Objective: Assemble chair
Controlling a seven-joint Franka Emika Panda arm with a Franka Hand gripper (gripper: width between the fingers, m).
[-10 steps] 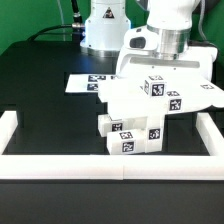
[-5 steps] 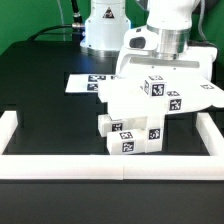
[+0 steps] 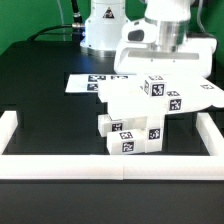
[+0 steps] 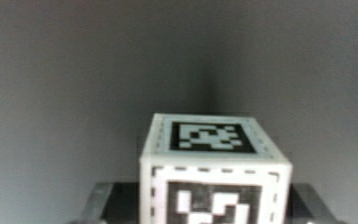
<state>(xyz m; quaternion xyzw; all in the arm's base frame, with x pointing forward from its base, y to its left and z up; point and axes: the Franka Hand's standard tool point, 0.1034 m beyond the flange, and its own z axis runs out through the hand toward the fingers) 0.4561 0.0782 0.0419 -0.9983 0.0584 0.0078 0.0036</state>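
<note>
The partly built chair stands just behind the front rail, a stack of white tagged blocks. Its flat seat slab lies on top. A small tagged post rises from the slab. My gripper points straight down behind that post and is shut on another tagged block. In the wrist view this block fills the middle, tags on its top and side. My gripper has a dark finger pressed to each side of the block. The fingertips are hidden in the exterior view.
The marker board lies flat on the black table behind the chair. White border rails run along the front, the exterior view's left and its right. The arm's base stands at the back.
My hand has turned slightly and sits a touch higher in the exterior view. The chair parts have not moved.
</note>
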